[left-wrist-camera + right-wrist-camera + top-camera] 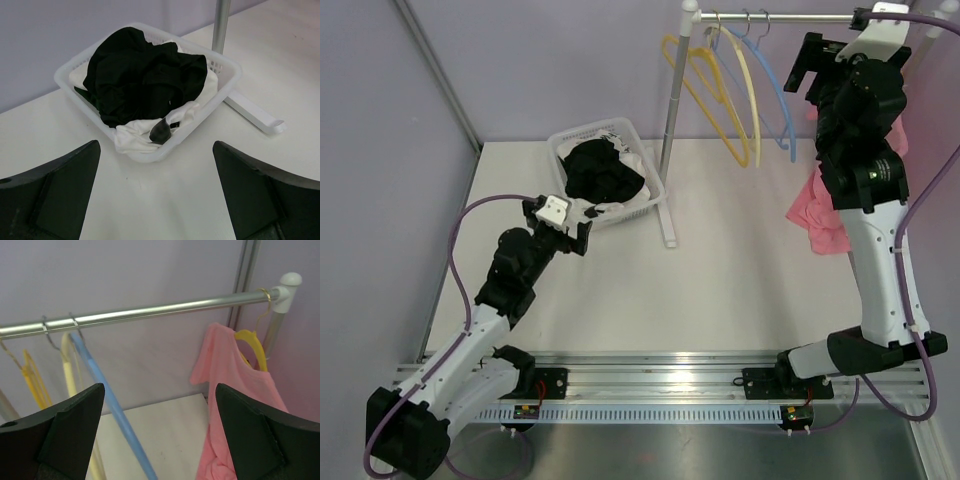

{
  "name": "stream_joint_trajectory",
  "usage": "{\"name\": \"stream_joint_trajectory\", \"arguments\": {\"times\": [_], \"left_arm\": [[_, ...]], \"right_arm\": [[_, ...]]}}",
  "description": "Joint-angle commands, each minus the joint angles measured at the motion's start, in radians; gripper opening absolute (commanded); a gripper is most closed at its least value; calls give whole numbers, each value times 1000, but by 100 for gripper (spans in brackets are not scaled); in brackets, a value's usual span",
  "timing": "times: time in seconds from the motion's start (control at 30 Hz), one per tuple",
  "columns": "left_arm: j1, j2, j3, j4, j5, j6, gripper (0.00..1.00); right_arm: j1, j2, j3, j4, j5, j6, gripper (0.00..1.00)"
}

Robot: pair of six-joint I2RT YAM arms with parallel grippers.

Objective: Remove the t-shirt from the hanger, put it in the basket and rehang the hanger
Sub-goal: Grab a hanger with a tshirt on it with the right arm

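A pink t-shirt (235, 405) hangs on a yellow hanger (251, 342) at the right end of the metal rail (140, 314). In the top view the shirt (817, 215) shows partly behind my right arm. My right gripper (159, 440) is raised near the rail, open and empty, with the shirt just off its right finger. In the top view it sits high at the rail (820, 62). My left gripper (156, 200) is open and empty, well above the table, just in front of the white basket (227, 75); in the top view it is at the basket's near corner (565, 225).
The white basket (645, 160) holds black and white clothes (145, 75). Empty blue (107, 400), cream (67, 370) and yellow (32, 382) hangers hang on the rail. The rack's upright pole (675, 110) and white foot (255, 112) stand right of the basket.
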Motion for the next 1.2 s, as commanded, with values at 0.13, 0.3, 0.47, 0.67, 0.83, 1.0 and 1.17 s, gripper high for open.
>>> {"name": "stream_joint_trajectory", "arguments": {"times": [0.13,0.3,0.47,0.67,0.83,1.0,1.17], "left_arm": [[2,21,-39,125,37,43,99],[2,50,-33,124,25,50,99],[2,36,-48,136,40,67,99],[0,-3,-105,194,77,93,99],[0,44,-77,168,80,89,99],[0,40,-82,165,95,90,99],[0,26,-94,182,88,95,99]], "right_arm": [[-274,5,95,-141,-118,174,99],[-486,94,150,-188,-328,265,92],[-567,208,185,-173,-393,267,84],[-589,266,175,-109,-422,291,74],[-589,318,188,-78,-364,293,73],[-589,318,156,-29,-258,268,73],[-589,323,145,-9,-275,256,72]]}}
